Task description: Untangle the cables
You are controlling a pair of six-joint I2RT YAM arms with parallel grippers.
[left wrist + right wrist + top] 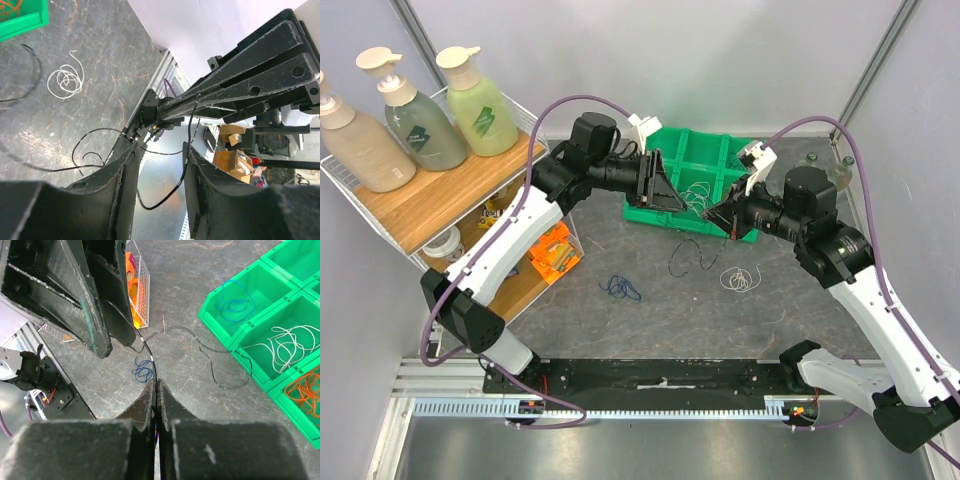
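As seen from above, found both tools meeting over the far half of the counter (650, 320), just short of the green tray (692, 150) set at the middle of the far edge. Recorded right tool (155, 384) with fingers pressed together, clamped on a thin black cable (149, 360) leaving the tips. Traced that cable upward into the gap of the left tool (160, 147). Logged left fingers (117, 185) apart, with the cable hanging slack between them and running close along one inner face; could not resolve contact there. Confirmed same grip from left wrist view, with right tool closed flat and cable dropping from its tip. Noted a loose black loop (686, 258) of the held cable hanging above the counter just on the near side of the tray. Noted a blue cable (621, 289) bunched left of the middle, toward the near edge, and a white coil (738, 278) right of the middle, well apart from each other, with the black loop between them. Logged tray compartments holding a blue loop (234, 300), white wires (285, 342) and orange-red wires (305, 395), each kind in its own compartment. Noted a wooden shelf (440, 195) with three pump bottles (415, 125) at the far left corner.
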